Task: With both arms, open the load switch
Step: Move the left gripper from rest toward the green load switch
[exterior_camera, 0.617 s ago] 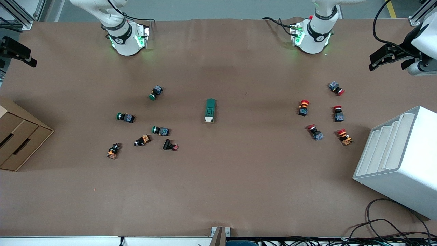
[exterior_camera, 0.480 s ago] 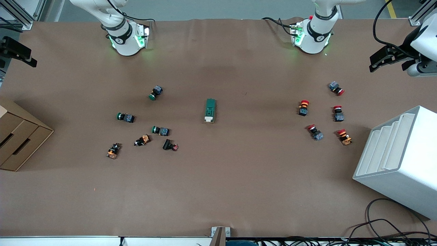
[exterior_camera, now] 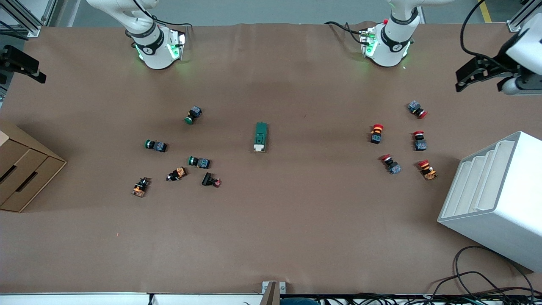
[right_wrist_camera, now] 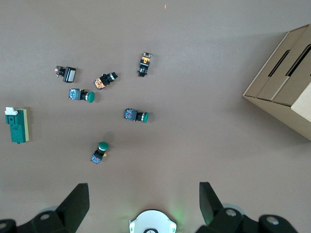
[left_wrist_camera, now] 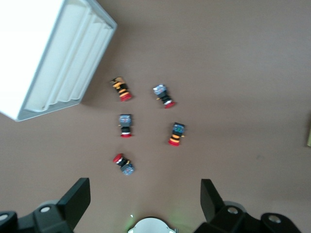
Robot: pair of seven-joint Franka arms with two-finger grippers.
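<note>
I see the load switch [exterior_camera: 261,137] lying mid-table, well apart from both grippers. Left gripper [exterior_camera: 476,74] hangs spread wide over the table's edge; right gripper [right_wrist_camera: 144,201] likewise spread, high above green-capped push-buttons [right_wrist_camera: 136,115].

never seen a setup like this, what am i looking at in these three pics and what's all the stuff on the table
Two white robot arms sit at a brown table. The wide picture comes from a high camera facing them. The other two come from cameras on each arm's wrist, looking down past its black fingers.

The left gripper hangs open over the table edge by a white rack, above five red push-buttons. The right gripper is open too, at the other edge near a cardboard box, above green push-buttons and a few other small parts.

In the middle lies the load switch, a dark green block with a white tab. Nothing is held.
</note>
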